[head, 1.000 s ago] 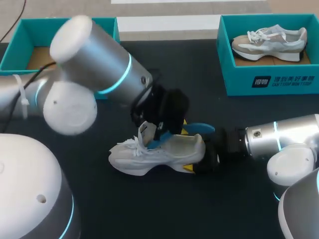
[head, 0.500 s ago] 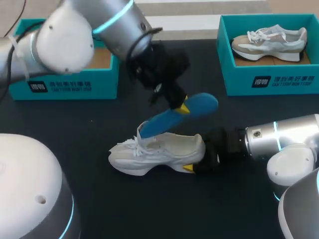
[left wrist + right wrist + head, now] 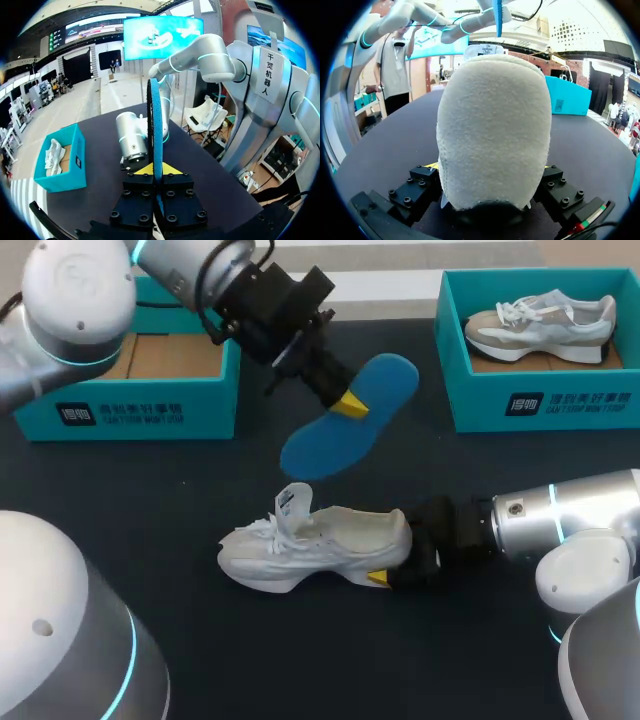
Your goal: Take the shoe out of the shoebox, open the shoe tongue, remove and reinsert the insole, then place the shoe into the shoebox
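L gripper (image 3: 347,403) high, clamped; R gripper (image 3: 398,560) low, clamped

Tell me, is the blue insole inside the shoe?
Out: the left hand holds the insole in the air, clear of the white shoe.

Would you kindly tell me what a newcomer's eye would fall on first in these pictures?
The blue insole stands out most, held in the air by the left gripper, between the left shoebox and the right shoebox. Below it, the white shoe lies on the black table, its heel clamped by the right gripper. A second shoe sits in the right shoebox.
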`<state>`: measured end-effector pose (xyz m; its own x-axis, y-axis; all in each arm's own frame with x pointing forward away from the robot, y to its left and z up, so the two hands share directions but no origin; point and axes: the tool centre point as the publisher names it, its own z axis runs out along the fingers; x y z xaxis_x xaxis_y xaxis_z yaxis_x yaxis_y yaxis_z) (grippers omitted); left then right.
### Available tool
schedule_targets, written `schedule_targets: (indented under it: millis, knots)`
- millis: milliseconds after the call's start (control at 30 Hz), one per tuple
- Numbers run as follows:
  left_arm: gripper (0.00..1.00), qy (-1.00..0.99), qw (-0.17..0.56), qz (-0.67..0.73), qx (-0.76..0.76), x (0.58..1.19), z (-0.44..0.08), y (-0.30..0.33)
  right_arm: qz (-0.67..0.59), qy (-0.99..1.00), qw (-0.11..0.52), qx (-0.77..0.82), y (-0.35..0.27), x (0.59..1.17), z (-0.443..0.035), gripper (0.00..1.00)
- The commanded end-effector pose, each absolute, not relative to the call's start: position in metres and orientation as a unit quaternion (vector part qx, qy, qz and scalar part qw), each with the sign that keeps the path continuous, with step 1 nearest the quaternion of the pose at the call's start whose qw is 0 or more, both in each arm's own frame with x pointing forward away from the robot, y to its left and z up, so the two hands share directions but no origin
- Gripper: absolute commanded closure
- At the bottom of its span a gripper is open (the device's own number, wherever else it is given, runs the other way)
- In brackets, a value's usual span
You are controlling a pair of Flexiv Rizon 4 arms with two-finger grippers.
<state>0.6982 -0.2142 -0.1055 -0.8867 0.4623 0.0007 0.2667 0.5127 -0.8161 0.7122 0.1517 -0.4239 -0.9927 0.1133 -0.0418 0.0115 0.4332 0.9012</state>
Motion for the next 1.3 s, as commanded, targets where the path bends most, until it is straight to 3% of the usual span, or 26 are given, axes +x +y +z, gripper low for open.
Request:
schedule_targets:
  millis: [33, 367, 800, 1300]
  knots:
    - [1.0, -0.863, 0.103, 0.449, -0.208, 0.694, -0.106, -0.209, 0.529, 0.846, 0.049, 0.037, 0.158, 0.716, -0.433, 1.0]
    - [1.0, -0.863, 0.103, 0.449, -0.208, 0.694, -0.106, -0.209, 0.529, 0.846, 0.049, 0.037, 0.158, 0.716, -0.433, 1.0]
    - [1.0, -0.826, 0.213, 0.522, -0.009, 0.67, -0.025, -0.188, 0.529, 0.846, 0.049, 0.037, 0.158, 0.716, -0.433, 1.0]
    - [1.0, -0.77, 0.224, 0.562, 0.204, 0.639, 0.017, -0.19, 0.529, 0.846, 0.049, 0.037, 0.158, 0.716, -0.433, 1.0]
